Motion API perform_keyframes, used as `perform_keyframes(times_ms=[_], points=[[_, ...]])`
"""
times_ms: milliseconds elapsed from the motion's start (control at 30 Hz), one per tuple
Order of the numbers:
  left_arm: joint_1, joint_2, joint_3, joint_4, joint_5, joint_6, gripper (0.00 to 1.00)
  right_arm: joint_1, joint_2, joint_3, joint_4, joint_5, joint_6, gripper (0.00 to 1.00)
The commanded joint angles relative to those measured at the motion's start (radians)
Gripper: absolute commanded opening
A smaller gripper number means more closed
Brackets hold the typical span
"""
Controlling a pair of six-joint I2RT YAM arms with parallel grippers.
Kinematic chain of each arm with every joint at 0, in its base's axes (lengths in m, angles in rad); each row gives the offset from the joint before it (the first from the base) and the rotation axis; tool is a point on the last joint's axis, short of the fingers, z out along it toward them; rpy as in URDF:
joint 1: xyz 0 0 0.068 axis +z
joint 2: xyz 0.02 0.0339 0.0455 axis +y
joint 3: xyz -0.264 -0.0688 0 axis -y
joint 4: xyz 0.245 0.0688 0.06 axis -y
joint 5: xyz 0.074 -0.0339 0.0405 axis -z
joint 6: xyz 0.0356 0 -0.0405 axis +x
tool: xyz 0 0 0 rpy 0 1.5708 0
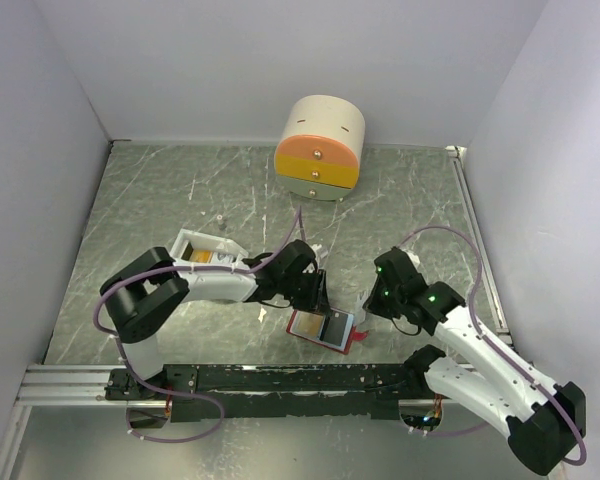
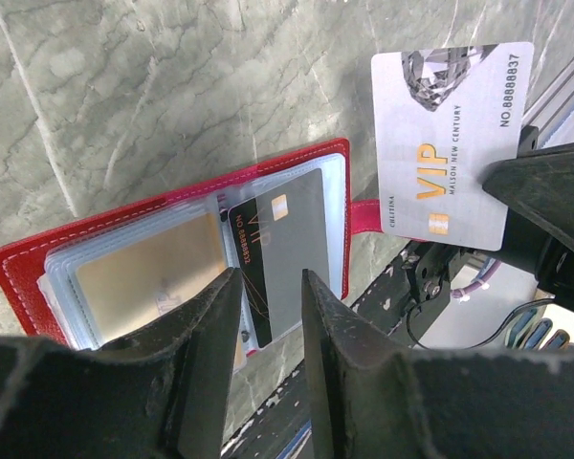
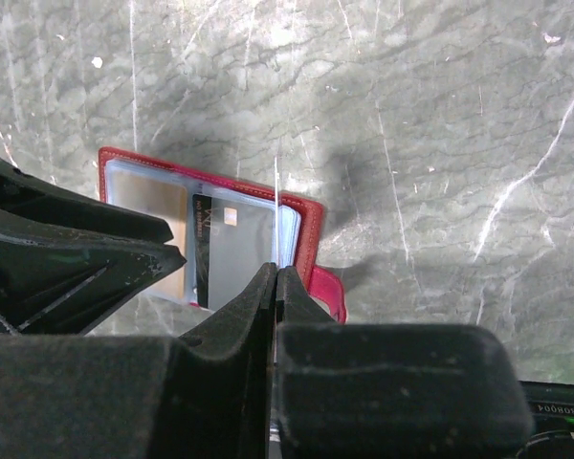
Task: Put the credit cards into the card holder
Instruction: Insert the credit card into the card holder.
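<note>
Card holder lies open under the left claw, fingers spread over a dark card in its clear sleeve; only the left wrist view shows the white VIP card face-on, pinched edge-on by the right claw; bare marble table beyond both fingertips.

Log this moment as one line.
left fingers: open, above card holder | dark card: in holder | right fingers: shut on white VIP card
</note>
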Motion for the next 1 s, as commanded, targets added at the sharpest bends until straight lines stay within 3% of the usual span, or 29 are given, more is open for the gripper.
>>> perform_keyframes(times_ms=[0, 733, 967], points=[[-0.016, 0.027, 0.011, 0.024, -0.007, -0.001, 0.43, -0.003, -0.027, 0.026, -0.041, 0.025, -0.001, 0.0], [-0.064, 0.056, 0.041, 0.07, -0.024, -0.025, 0.4, -0.003, -0.075, -0.003, -0.01, -0.001, -0.004, 0.0], [-0.04, 0.008, 0.075, -0.083, -0.12, 0.036, 0.44, -0.003, -0.107, -0.013, 0.022, -0.052, -0.008, 0.0]])
